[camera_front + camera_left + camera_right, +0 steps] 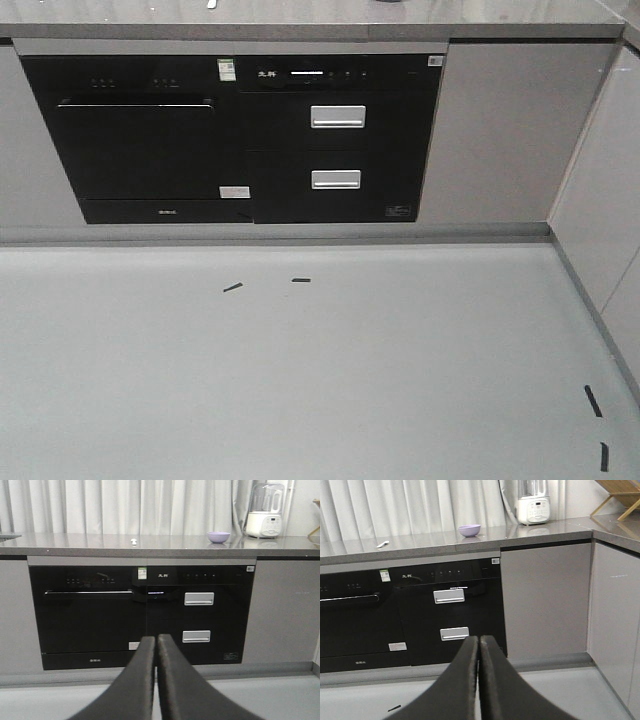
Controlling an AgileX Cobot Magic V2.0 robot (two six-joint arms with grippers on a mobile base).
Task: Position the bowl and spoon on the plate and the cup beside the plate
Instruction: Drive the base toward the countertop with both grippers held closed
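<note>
The bowl [218, 536] sits toward the table's [75, 542] front edge near its right corner, the spoon [133, 541] well apart to its left, plate and cup out of view, so I reckon my left hand [155, 639] and right hand [479, 639], both pressed together empty, hang low awaiting approach across open floor [300, 380].

1 bowl [218, 536], 1 spoon [133, 541], 1 blender [265, 511], 2 drawer handles [199, 598].

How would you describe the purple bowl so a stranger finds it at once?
Look along the grey countertop above the black appliances. Near its right end, left of the white machine, stands the bowl. It alone is lavender and round; the spoon further left is tiny and pale.
</note>
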